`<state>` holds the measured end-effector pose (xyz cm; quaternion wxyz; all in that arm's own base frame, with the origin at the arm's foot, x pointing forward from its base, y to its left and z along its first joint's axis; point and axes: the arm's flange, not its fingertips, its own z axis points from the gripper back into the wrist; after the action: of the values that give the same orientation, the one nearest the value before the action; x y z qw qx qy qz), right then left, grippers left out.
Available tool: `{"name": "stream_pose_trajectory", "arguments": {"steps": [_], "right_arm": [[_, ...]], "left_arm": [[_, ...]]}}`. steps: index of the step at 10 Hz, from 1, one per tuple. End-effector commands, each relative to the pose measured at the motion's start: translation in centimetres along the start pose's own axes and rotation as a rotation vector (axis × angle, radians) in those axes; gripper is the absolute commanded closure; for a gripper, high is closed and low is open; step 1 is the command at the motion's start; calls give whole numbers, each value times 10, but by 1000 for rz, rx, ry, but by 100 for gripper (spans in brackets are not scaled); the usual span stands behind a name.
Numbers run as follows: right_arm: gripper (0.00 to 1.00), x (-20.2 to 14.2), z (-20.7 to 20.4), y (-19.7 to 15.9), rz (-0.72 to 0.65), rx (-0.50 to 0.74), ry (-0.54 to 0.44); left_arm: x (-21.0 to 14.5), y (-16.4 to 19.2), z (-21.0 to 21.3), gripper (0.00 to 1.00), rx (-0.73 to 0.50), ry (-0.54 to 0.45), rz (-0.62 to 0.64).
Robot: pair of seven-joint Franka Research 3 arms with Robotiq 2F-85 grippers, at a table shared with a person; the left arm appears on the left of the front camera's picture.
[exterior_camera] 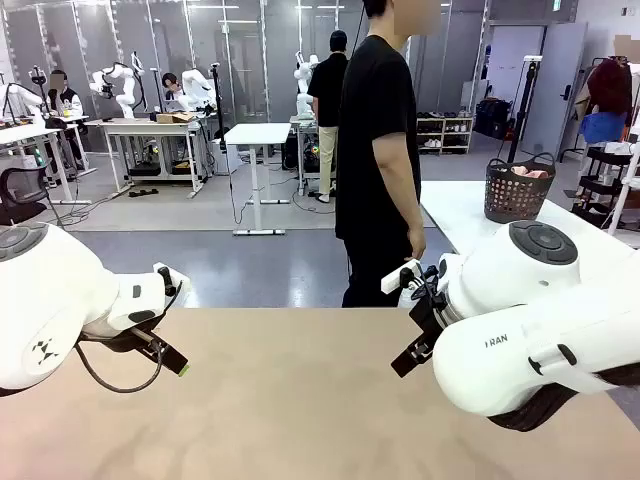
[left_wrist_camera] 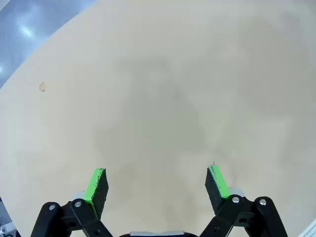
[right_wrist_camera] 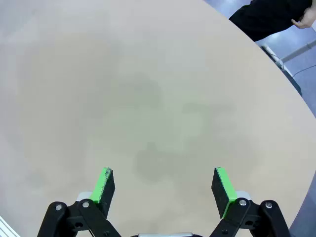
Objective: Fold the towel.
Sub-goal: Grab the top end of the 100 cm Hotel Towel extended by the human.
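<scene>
Left gripper point(left_wrist_camera: 155, 170) and right gripper point(right_wrist_camera: 163, 170) wide open, empty over table point(exterior_camera: 300, 400); folding unstarted, you'll need the towel laid first.

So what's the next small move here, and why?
Probably pause and wait for the person: the left hand and right hand both hang open over bare table, the person stands at its far edge, and something pink lies in the basket beyond.
</scene>
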<state>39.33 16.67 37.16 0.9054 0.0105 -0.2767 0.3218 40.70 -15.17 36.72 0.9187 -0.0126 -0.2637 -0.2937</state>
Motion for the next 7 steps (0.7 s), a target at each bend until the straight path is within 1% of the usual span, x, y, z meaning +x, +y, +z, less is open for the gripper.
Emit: {"name": "stream_pose_trajectory", "arguments": {"steps": [1,7], "right_arm": [[0,0,0,0,0,0,0],[0,0,0,0,0,0,0]], "left_arm": [[0,0,0,0,0,0,0],[0,0,0,0,0,0,0]]}}
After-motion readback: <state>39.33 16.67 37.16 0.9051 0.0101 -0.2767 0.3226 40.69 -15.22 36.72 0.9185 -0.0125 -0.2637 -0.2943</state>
